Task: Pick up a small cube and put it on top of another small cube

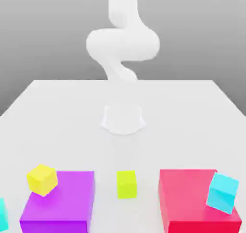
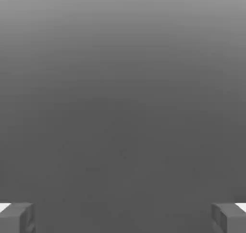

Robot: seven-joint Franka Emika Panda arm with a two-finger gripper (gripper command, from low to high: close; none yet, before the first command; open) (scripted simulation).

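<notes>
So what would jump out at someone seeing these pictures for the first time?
Probably the bright blocks along the near edge of the white table: a big purple block at the exterior view's left with a yellow cube at its corner, and a big red block at the right with a cyan cube tilted on it. Between them sits a yellow-green cube, and the white robot arm rises behind.

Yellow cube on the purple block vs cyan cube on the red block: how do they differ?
The yellow cube sits at the purple block's far corner on the exterior view's left; the cyan cube sits at the red block's right edge. Both are small, tilted and perched on larger blocks.
</notes>
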